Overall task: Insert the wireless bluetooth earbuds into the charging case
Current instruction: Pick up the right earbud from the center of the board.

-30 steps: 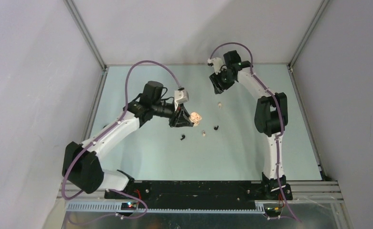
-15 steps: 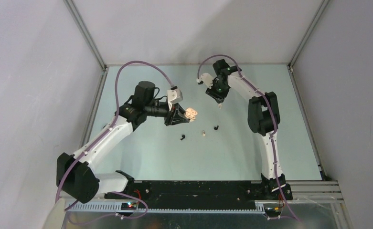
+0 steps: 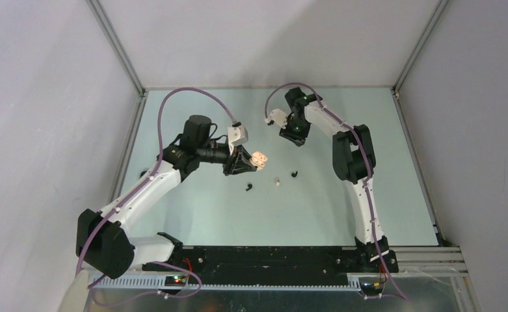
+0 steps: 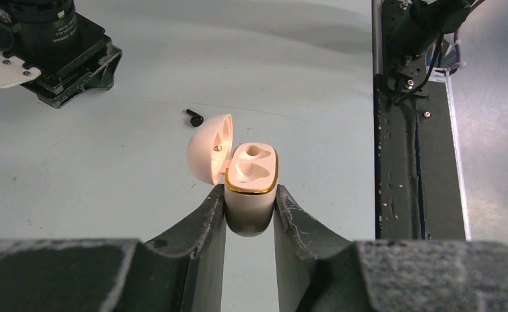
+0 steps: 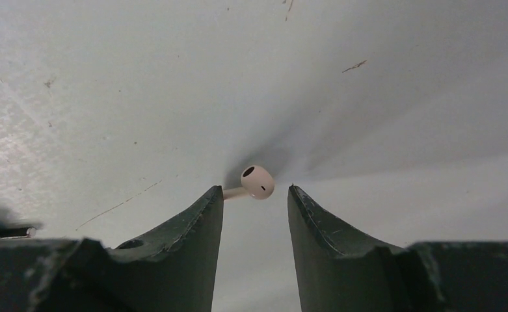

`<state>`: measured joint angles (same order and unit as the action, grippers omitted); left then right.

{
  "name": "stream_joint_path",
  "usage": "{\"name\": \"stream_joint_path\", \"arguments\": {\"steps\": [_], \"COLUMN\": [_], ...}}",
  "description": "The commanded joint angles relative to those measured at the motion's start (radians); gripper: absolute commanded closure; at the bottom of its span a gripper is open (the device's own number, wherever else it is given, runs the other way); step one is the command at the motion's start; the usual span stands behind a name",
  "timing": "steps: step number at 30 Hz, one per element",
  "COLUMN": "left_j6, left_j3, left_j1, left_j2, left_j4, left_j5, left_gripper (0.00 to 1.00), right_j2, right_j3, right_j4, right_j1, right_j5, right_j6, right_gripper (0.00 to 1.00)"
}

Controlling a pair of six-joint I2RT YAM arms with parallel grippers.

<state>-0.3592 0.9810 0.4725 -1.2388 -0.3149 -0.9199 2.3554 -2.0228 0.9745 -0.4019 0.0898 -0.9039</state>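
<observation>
Left gripper (image 4: 251,203): fingers (image 4: 207,218) pinching the lower body of the charging case (image 4: 252,185), bottom centre of the left wrist view. The case is upright, with its lid (image 4: 207,156) hinged open to the left. The shell is cream-white with a gold band round the rim, and both sockets look vacant.

Right gripper (image 5: 255,191): fingers (image 5: 196,227) spread, low over the bench (image 5: 108,97), upper centre of the overhead view. A cream earbud (image 5: 258,181) lies on the bench just beyond the tips, in line with the gap. Its bulb is to the right and its stem points at the left-hand finger. Cannot tell whether the stem end touches that tip. There is a clear gap on the bulb side, so it is not gripped.

Loose on the bench mid-frame in the overhead view: a second cream earbud (image 3: 277,182), a black earbud (image 3: 248,188) lower left of it, and another black earbud (image 3: 294,174) to its right.

Risks (judgement):
- The bud is small, rounded and glossy and sits at the very tips. Closing here may squirt it forward or spin it, since the stem side would be met first.
- A lengthwise pinch, stem to bulb, would leave it badly oriented for its socket.
- The case is held only low down, so pressing a bud in could tip it between the fingers or knock the lid shut.
</observation>
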Motion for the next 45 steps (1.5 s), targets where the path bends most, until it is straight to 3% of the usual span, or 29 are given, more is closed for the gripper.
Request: {"name": "stream_joint_path", "arguments": {"steps": [1, 18, 27, 32, 40, 45], "left_j6": [-0.014, -0.022, -0.023, -0.018, 0.055, 0.137], "left_j3": [-0.006, -0.004, 0.003, 0.010, -0.008, -0.005], "left_j1": [-0.004, -0.003, -0.002, -0.002, -0.003, -0.003], "left_j2": [0.000, -0.034, -0.055, -0.063, -0.083, -0.126], "left_j4": [0.040, 0.040, 0.036, 0.034, 0.102, 0.149], "left_j5": [-0.018, -0.012, -0.012, -0.013, 0.014, 0.032], "left_gripper": [1.00, 1.00, 1.00, 1.00, 1.00, 1.00], "right_j2": [0.019, 0.065, 0.044, 0.006, -0.165, -0.386], "right_j3": [-0.058, -0.102, -0.094, -0.062, 0.076, 0.381], "right_j4": [-0.003, 0.033, 0.041, 0.035, -0.087, -0.362], "right_j1": [-0.008, -0.006, -0.003, 0.001, 0.014, -0.012], "right_j5": [-0.013, 0.033, 0.062, 0.088, 0.134, 0.052], "right_j6": [-0.030, -0.071, -0.062, -0.029, 0.119, 0.226], "right_gripper": [0.55, 0.64, 0.83, 0.85, 0.87, 0.87]}}
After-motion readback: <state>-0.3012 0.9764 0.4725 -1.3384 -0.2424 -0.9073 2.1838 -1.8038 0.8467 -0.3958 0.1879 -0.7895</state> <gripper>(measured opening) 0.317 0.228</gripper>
